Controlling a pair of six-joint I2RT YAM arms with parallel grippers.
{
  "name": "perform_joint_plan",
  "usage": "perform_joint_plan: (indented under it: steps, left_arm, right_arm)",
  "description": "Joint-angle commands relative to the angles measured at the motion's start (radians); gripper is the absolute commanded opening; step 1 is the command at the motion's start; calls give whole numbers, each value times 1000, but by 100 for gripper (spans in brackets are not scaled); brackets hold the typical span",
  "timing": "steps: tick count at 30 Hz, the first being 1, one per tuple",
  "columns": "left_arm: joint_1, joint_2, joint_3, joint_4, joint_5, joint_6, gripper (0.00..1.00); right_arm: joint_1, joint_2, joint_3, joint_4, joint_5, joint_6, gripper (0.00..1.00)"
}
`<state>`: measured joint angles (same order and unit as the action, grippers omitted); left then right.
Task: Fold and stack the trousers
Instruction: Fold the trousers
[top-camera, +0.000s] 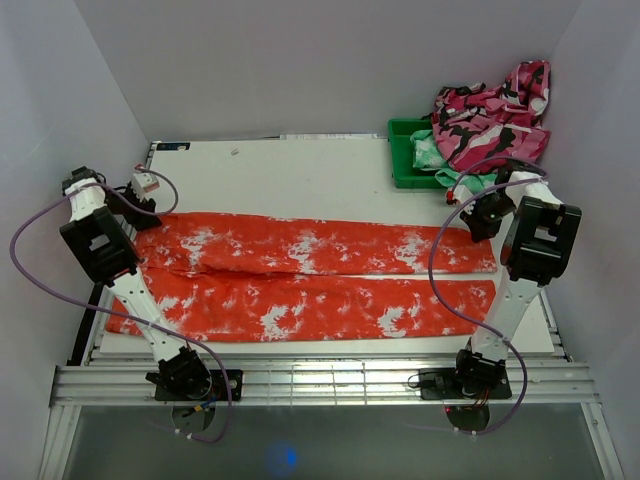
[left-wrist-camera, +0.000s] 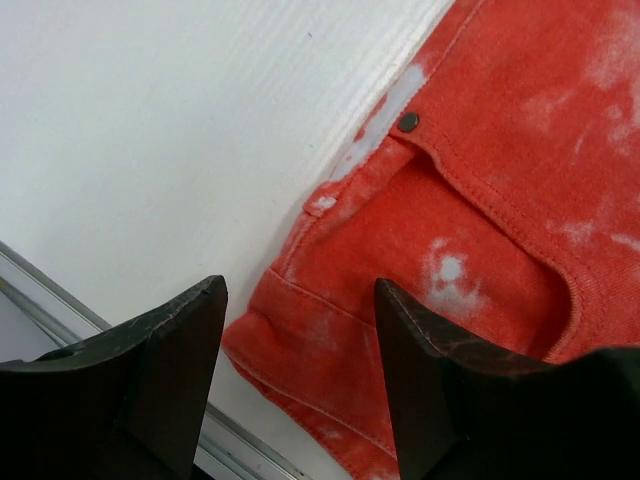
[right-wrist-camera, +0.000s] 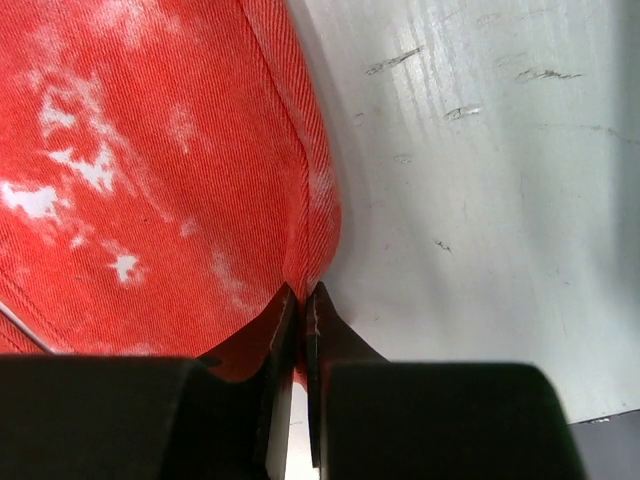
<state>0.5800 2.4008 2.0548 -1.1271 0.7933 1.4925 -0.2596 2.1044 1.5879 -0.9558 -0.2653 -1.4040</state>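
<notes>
Trousers (top-camera: 320, 275) lie flat across the counter (top-camera: 300, 175), with the right pincer (right-wrist-camera: 302, 295) nipping a hem.
The cloth is bright red-orange twill with irregular white splotches. Both legs stretch side by side along the white counter, waist at the left and hems at the right. The right pincer is clenched on the stitched hem edge. The left pincer (left-wrist-camera: 300, 300) hangs released over the waist corner, where a dark rivet (left-wrist-camera: 408, 122) and a curved pocket seam show.

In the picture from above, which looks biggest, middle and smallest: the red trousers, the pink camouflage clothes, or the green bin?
Biggest: trousers, by far.
Next: pink camouflage garment.
Smallest: green bin, though clothes hide part of it.
</notes>
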Motion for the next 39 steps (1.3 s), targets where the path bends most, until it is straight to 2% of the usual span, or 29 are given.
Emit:
perform_joint_plan:
  steps: [1, 6, 15, 18, 21, 28, 31, 34, 35, 37, 38, 39]
  left_arm:
    - [0, -40, 48, 45, 118, 20, 71]
    - [-20, -60, 41, 67, 133, 29, 71]
    - [-83, 4, 34, 125, 44, 37, 72]
    - [-95, 35, 38, 135, 9, 31, 67]
    - [-104, 46, 27, 101, -22, 60, 59]
    - [-109, 18, -39, -14, -68, 115, 61]
    - [-111, 12, -74, -29, -100, 118, 58]
    - [-121, 21, -73, -43, -138, 117, 47]
    - [-129, 24, -65, -43, -147, 100, 36]
    - [-134, 38, -19, -45, -144, 56, 22]
    - [-134, 41, -1, -43, -132, 40, 2]
    - [-134, 37, 34, -28, -117, 19, 0]
  right_arm:
    - [0, -26, -49, 12, 1, -30, 8]
    - [-1, -46, -71, 15, -2, -38, 8]
    - [0, -72, -88, 40, -29, -35, 8]
    - [0, -90, -101, 63, -34, -36, 8]
    - [-1, -103, -105, 66, -41, -33, 8]
    - [-3, -161, -131, 71, -71, -39, 8]
    - [-1, -178, -138, 71, -77, -39, 8]
    - [-3, -191, -138, 71, -89, -38, 8]
    - [-3, -195, -135, 71, -92, -32, 8]
    - [-3, -202, -118, 71, -101, -24, 8]
    - [-1, -207, -112, 71, -103, -20, 8]
    - [-3, -214, -103, 72, -104, -16, 8]
